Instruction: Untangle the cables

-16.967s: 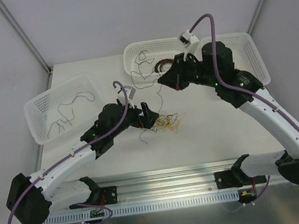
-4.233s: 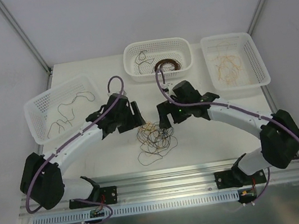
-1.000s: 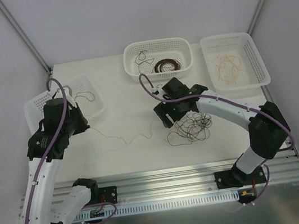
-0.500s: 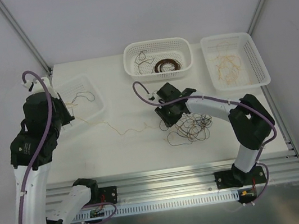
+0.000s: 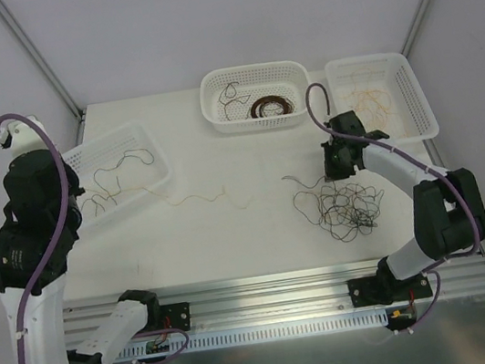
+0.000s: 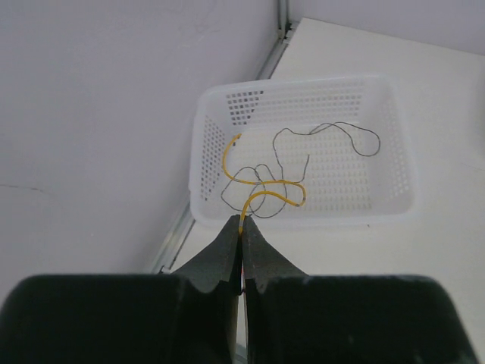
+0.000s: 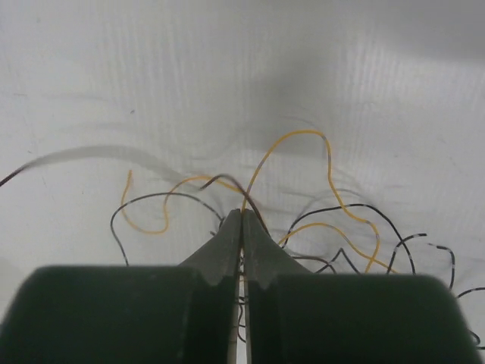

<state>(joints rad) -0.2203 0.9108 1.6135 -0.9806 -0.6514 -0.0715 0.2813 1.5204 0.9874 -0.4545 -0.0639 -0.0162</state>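
Left arm stands tall at the desk's left edge, wrist over the left basket. Right arm is folded low along the right edge, wrist pointing down. Cable clump lies right of centre toward the near edge with the right fingers pinched shut on its strands. Left fingers are closed on a yellow strand that loops through the basket and trails to mid-desk.

Basket: was white perforated plastic.
Table: looked matt white.
Rail: was brushed metal.
Cables: looked wiry.
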